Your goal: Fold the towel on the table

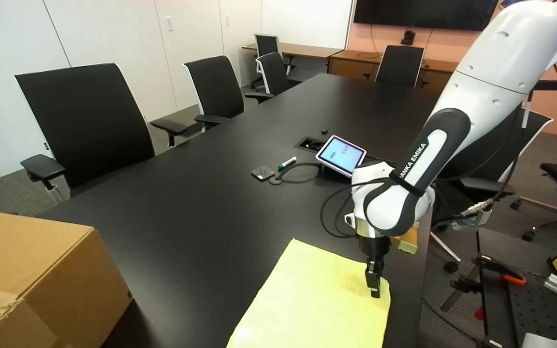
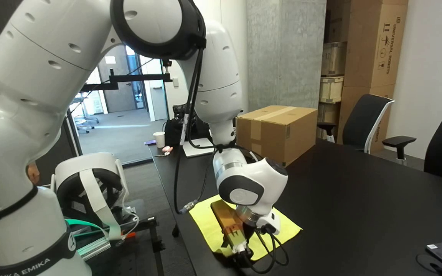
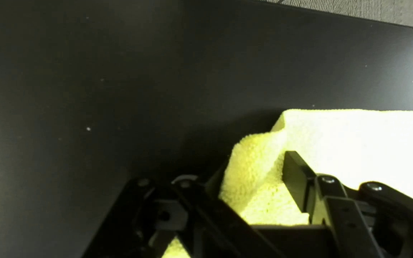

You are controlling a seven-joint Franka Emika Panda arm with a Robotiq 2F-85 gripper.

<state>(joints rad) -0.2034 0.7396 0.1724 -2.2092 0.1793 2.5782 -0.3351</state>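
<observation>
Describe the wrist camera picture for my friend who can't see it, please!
A black pincer stands open, its fingers on either side of a rumpled bit of yellow towel. The towel lies on a black table, and grey floor shows past the edge at top right.

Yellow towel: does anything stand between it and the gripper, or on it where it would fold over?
Nothing visible does. The gripper is open, with towel between its fingers. No object rests on the visible part of the cloth, and the cardboard box stands apart from it.
</observation>
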